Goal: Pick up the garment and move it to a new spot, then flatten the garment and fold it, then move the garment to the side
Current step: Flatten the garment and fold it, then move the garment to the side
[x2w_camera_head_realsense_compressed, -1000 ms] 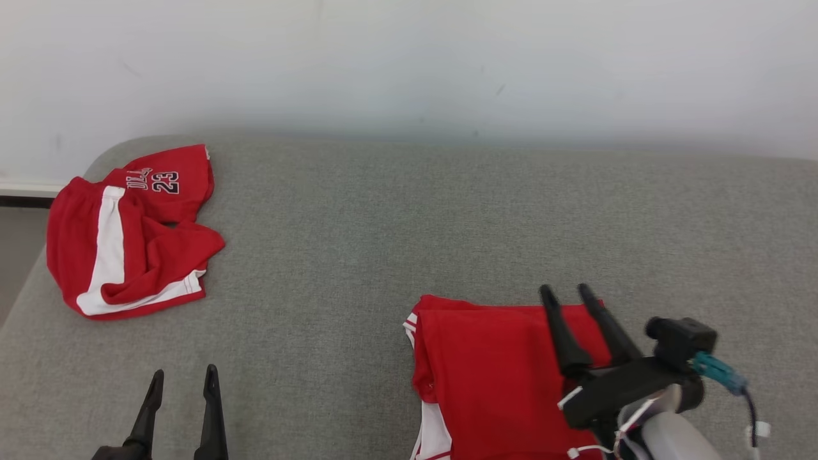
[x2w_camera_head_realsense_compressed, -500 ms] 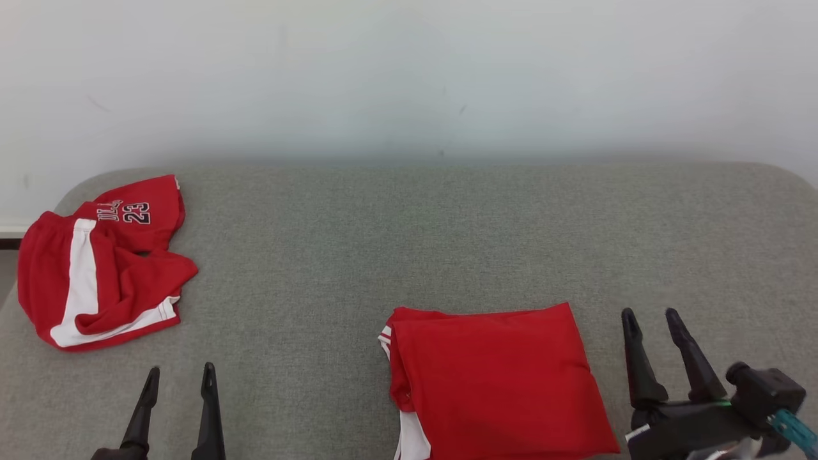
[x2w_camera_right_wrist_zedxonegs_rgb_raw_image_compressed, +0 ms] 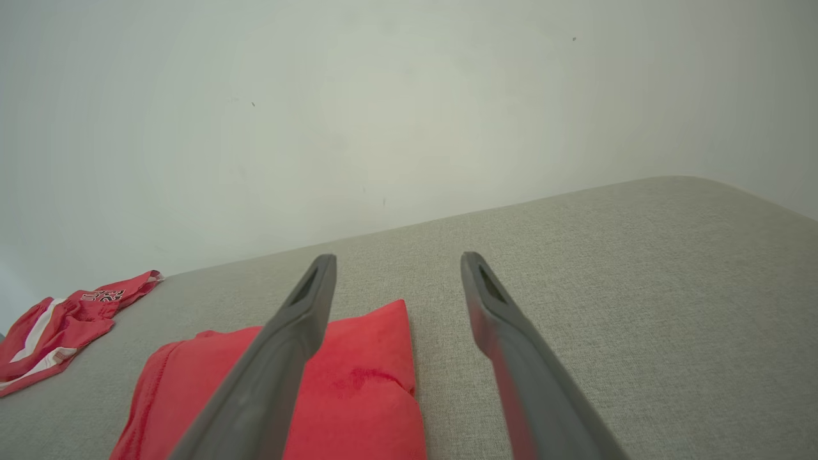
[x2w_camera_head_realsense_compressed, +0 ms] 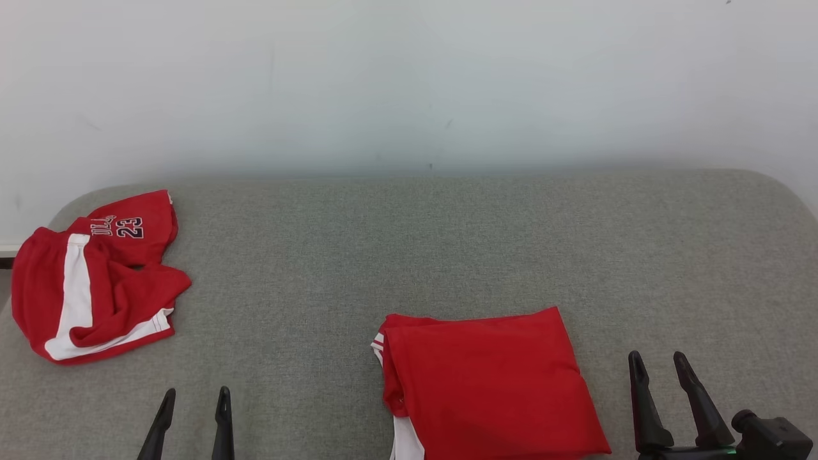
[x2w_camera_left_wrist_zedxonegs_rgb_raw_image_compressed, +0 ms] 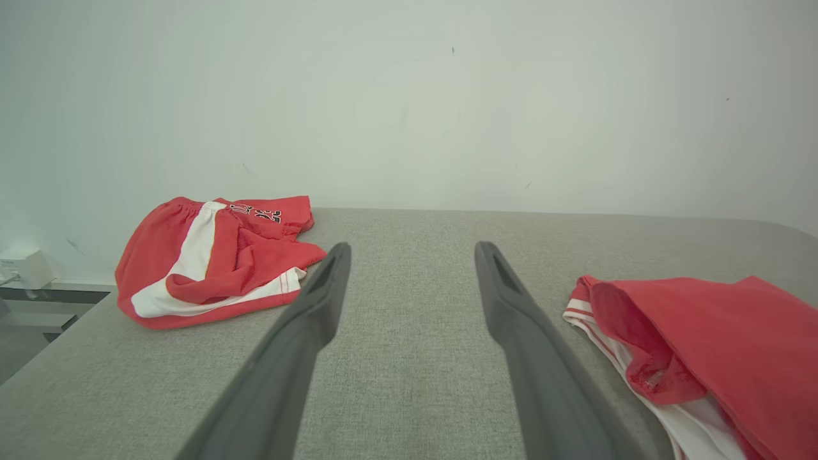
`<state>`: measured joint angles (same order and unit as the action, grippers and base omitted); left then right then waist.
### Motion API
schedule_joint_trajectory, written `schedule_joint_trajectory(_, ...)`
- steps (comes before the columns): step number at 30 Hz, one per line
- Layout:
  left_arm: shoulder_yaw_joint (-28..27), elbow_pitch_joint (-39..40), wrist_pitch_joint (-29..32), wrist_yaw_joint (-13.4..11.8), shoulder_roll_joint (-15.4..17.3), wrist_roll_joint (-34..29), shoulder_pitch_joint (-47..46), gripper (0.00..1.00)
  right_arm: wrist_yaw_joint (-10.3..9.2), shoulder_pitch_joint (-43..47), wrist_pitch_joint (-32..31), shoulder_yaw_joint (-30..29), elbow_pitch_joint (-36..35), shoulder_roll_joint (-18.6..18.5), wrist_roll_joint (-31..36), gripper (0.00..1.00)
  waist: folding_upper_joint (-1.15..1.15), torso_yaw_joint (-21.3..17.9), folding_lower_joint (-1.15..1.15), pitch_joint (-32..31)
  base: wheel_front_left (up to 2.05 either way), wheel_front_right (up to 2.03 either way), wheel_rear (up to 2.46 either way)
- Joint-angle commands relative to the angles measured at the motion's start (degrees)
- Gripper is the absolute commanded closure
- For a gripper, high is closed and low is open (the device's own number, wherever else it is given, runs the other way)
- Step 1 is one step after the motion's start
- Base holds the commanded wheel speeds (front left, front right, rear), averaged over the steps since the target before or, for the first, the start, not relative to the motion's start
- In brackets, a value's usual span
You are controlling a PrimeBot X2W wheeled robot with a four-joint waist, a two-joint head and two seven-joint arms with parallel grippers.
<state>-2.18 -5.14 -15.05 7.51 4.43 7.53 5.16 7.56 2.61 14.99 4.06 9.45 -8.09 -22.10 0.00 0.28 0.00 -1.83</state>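
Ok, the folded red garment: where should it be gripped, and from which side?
Probably the right edge of the folded garment, with the right hand coming from the robot's right: that edge is straight and nearest; the left edge shows loose layered hems.

Bright, soft, even light fills my scene, and the shadows are soft-edged. The white wall [x2w_camera_head_realsense_compressed: 409,76] is evenly lit, greying a little toward the far left. The folded red garment [x2w_camera_head_realsense_compressed: 492,383] lays only a thin, faint shadow on the grey surface [x2w_camera_head_realsense_compressed: 383,243]. The crumpled red garment [x2w_camera_head_realsense_compressed: 89,281] holds darker creases. The weave reads crisp near me, while the far seam against the wall is hazy. My left gripper [x2w_camera_left_wrist_zedxonegs_rgb_raw_image_compressed: 412,246] and right gripper [x2w_camera_right_wrist_zedxonegs_rgb_raw_image_compressed: 397,257] blur toward the lens. My right wrist view bends and tilts the surface's far edge.
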Motion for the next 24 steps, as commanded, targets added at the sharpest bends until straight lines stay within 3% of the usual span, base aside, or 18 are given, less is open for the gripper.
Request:
schedule_joint_trajectory(1,0.4,0.3,-0.2,-0.1,0.6,1.1,1.2,0.00,-0.12,0.9,0.3,-0.4,-0.3,0.4,0.4,0.00,0.00,0.1,0.00,-0.1,0.00,0.00,0.00)
schedule_joint_trajectory(24,1.2,-0.8,-0.2,-0.1,0.5,1.1,0.7,0.00,-0.12,-2.3,0.2,2.3,3.3,-0.3,-1.6,0.00,0.00,0.9,0.00,0.0,0.00,0.00,0.00)
